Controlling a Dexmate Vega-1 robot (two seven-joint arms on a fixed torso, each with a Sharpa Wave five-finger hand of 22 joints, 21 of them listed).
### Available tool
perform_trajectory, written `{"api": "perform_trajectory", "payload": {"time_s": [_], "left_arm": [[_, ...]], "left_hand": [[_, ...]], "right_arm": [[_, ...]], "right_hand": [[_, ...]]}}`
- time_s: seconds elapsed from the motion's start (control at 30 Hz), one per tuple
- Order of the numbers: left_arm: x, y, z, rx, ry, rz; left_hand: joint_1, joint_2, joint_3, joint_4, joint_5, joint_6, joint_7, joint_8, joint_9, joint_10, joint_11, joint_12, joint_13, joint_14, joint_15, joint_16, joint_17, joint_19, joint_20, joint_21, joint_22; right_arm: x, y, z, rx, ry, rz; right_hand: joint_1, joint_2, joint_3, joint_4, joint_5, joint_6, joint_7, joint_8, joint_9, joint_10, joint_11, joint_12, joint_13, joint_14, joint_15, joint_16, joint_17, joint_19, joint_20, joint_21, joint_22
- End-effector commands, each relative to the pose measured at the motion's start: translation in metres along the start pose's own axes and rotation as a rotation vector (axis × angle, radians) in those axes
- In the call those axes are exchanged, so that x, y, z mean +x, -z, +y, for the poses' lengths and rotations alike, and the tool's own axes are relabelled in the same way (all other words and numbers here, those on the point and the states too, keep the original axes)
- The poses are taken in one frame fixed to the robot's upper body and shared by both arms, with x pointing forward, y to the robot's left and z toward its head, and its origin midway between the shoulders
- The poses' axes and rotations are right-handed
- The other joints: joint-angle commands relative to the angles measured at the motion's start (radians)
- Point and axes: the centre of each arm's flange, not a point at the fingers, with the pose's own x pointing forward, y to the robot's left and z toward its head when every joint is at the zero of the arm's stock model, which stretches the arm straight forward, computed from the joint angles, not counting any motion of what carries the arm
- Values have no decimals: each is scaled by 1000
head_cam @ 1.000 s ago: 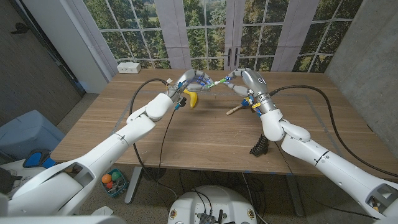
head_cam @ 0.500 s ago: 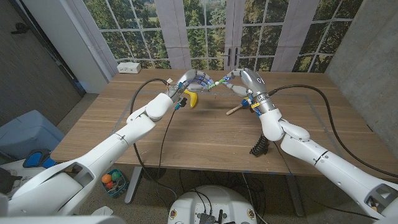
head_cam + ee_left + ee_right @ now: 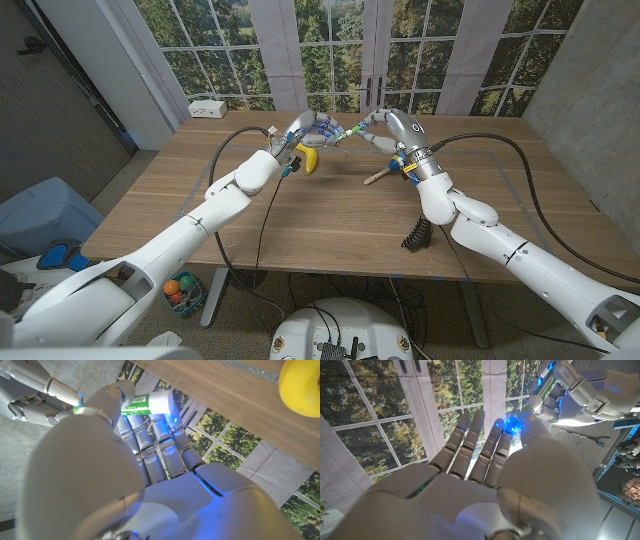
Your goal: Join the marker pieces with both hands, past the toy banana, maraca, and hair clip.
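Both hands meet above the far middle of the table. My left hand [image 3: 313,131] pinches the white, green-labelled marker body [image 3: 149,403] between thumb and fingers. My right hand [image 3: 388,125] pinches the other marker piece [image 3: 352,130], a small green end that touches the body's tip. The two pieces line up end to end between the hands [image 3: 346,133]. The right hand's fingers [image 3: 42,397] reach in at that green end. In the right wrist view my right hand [image 3: 485,465] faces the left hand [image 3: 572,387]. The toy banana [image 3: 310,159] lies on the table under the left hand.
The wooden maraca [image 3: 380,175] lies below the right hand. A black hair clip [image 3: 415,236] sits near the table's front edge beside my right forearm. A white power strip [image 3: 208,108] rests at the far left corner. Cables trail from both wrists across the table [image 3: 330,215].
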Motion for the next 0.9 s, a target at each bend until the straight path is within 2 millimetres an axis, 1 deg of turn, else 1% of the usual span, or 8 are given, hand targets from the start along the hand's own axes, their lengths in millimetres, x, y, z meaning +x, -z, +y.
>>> {"api": "perform_trajectory", "payload": {"time_s": [0.03, 0.13, 0.2, 0.33, 0.6, 0.73, 0.77, 0.9], "left_arm": [[1, 1, 1, -25, -19, -3], [1, 3, 1, -32, -24, 1], [1, 3, 2, -40, -26, 4], [1, 5, 2, -51, -30, 9], [1, 9, 3, -80, -51, 13], [1, 10, 2, -101, -68, 9], [1, 11, 2, -108, -72, 8], [3, 13, -1, -135, -69, 8]], "left_hand": [[-7, 22, 97, 91, 4, 7, -2, -2, 6, 93, -88, 2, -2, 167, -195, 0, 2, -8, -111, 3, 1], [-8, 22, 97, 92, 3, 7, -2, -2, 6, 92, -89, 3, 2, 170, -195, 1, 4, -7, -110, 4, 2], [-8, 22, 96, 91, 3, 8, -2, -2, 7, 92, -89, 3, 1, 170, -195, 0, 4, -6, -110, 5, 2], [-8, 22, 97, 92, 2, 6, -1, -3, 8, 90, -87, 3, 3, 170, -195, -1, 5, -7, -110, 5, 2], [-8, 22, 98, 91, 2, 7, -2, -4, 9, 91, -87, 2, 3, 168, -195, -6, 4, -7, -110, 6, 2], [-7, 22, 98, 91, 1, 6, -3, -6, 8, 89, -87, 1, 4, 170, -195, -7, 5, -8, -111, 6, 2], [-8, 22, 98, 91, 1, 6, -2, -6, 8, 90, -89, 0, 2, 169, -195, -8, 4, -9, -111, 5, 2], [-8, 22, 98, 91, 1, 6, -4, -6, 10, 93, -89, 0, 1, 171, -195, -9, 5, -9, -112, 6, 2]], "right_arm": [[1, 1, -3, 19, -70, 34], [2, 2, -4, 31, -106, 44], [3, 3, -4, 43, -123, 50], [4, 4, -6, 69, -127, 52], [4, 7, -9, 153, -143, 56], [7, 14, -13, 283, -187, 56], [8, 16, -13, 329, -195, 55], [8, 21, -15, 458, -189, 48]], "right_hand": [[-61, -23, -9, 14, -6, -171, 7, -75, -9, -89, 24, -77, -38, -39, -141, -34, -5, -17, 24, 12, -1], [-121, -38, -19, 22, -5, -329, 24, -146, -11, -161, 45, -148, -70, -86, -131, -67, -18, -31, 44, 16, -3], [-151, -43, -26, 28, -6, -401, 46, -176, -11, -200, 58, -183, -82, -109, -120, -80, -25, -42, 58, 16, -3], [-194, -52, -39, 31, -4, -527, 77, -211, -11, -277, 79, -244, -102, -149, -99, -103, -43, -58, 72, 13, -4], [-238, -55, -54, 45, -4, -555, 96, -205, -11, -292, 91, -263, -111, -167, -83, -116, -58, -66, 77, 11, -5], [-307, -56, -77, 69, -7, -576, 132, -202, -12, -314, 124, -287, -123, -212, -46, -144, -82, -81, 71, 5, -5], [-340, -46, -84, 84, -10, -589, 139, -202, -12, -320, 134, -294, -129, -229, -34, -156, -93, -92, 69, 0, -6], [-415, -48, -109, 106, -13, -626, 144, -204, -15, -357, 166, -318, -153, -282, -9, -193, -131, -124, 79, -20, -10]]}}
